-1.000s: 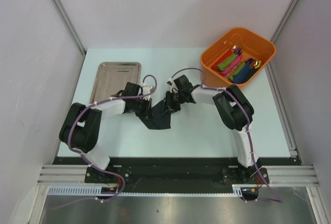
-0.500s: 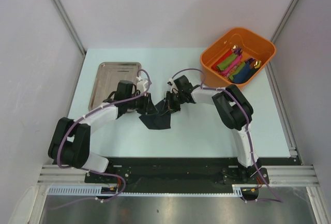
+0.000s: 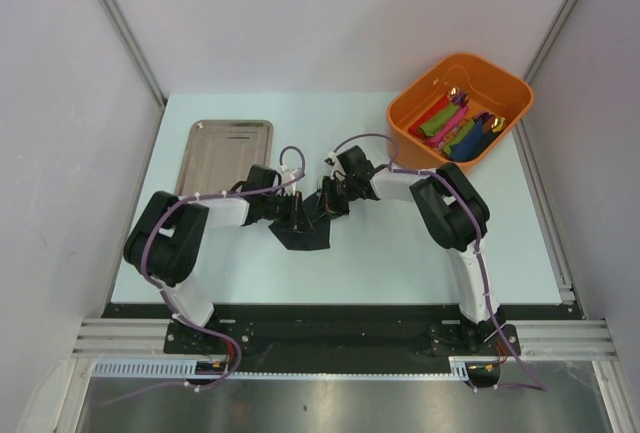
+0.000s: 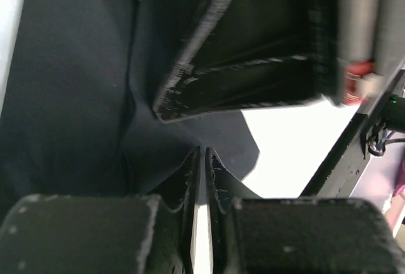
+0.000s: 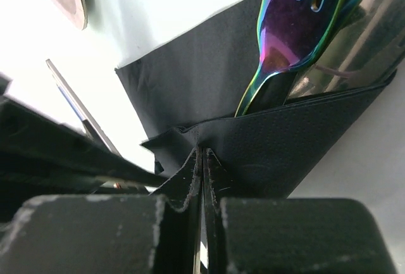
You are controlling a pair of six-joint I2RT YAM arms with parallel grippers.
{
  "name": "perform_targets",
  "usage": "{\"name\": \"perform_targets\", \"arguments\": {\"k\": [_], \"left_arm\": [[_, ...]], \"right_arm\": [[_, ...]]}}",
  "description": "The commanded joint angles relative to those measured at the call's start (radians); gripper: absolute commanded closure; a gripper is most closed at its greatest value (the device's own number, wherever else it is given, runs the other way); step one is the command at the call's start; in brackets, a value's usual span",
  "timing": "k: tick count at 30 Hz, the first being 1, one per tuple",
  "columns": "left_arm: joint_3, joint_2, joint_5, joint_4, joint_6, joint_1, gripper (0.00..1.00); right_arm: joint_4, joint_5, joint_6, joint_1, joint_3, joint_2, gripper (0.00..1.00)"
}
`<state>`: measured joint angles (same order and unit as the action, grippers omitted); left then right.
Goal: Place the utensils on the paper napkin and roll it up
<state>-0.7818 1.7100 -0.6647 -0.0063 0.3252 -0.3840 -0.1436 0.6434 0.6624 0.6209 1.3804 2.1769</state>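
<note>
The black paper napkin [image 3: 305, 235] lies crumpled and partly folded at the table's middle, between the two grippers. In the right wrist view a fold of the napkin [image 5: 297, 141] covers the handles of the utensils, and the rainbow fork [image 5: 285, 40] sticks out above it. My right gripper [image 5: 202, 152] [image 3: 326, 205] is shut on that fold's edge. My left gripper [image 4: 202, 154] [image 3: 295, 213] is at the napkin's [image 4: 76, 97] left side. Its fingers stand a thin slit apart with their tips at the paper, and whether they pinch it is unclear.
A steel tray [image 3: 226, 153] lies at the back left, just behind the left arm. An orange bin [image 3: 505, 93] with coloured rolls stands at the back right corner. The right gripper's black body [image 4: 253, 59] hangs close in front of the left gripper.
The left gripper let go, shifted right along the napkin toward the right gripper and closed down again. The napkin kept its outline. The right gripper stayed put and shut.
</note>
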Motion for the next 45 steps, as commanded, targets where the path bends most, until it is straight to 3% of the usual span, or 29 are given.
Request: {"name": "perform_targets", "arguments": {"k": [1,5,8,14,41,45], "left_arm": [[-0.053,0.069,-0.004,-0.043,0.011,-0.001,0.91],[-0.071,0.145,-0.003,-0.095,0.002,0.048,1.0],[-0.082,0.177,-0.003,-0.136,-0.023,0.057,1.0],[-0.082,0.18,-0.007,-0.141,-0.031,0.057,1.0],[-0.056,0.122,-0.006,-0.121,-0.044,0.056,1.0],[-0.047,0.09,-0.026,-0.1,-0.045,0.057,0.95]], "right_arm": [[-0.001,-0.047,-0.02,-0.001,-0.027,0.005,0.98],[-0.001,-0.036,-0.032,-0.009,0.006,-0.045,0.96],[-0.024,-0.04,-0.058,-0.026,0.06,-0.101,0.93],[-0.2,-0.208,-0.23,-0.009,0.221,-0.138,0.93],[-0.324,-0.353,-0.26,0.088,0.172,0.017,0.97],[-0.317,-0.341,-0.274,0.091,0.155,0.046,0.97]]}}
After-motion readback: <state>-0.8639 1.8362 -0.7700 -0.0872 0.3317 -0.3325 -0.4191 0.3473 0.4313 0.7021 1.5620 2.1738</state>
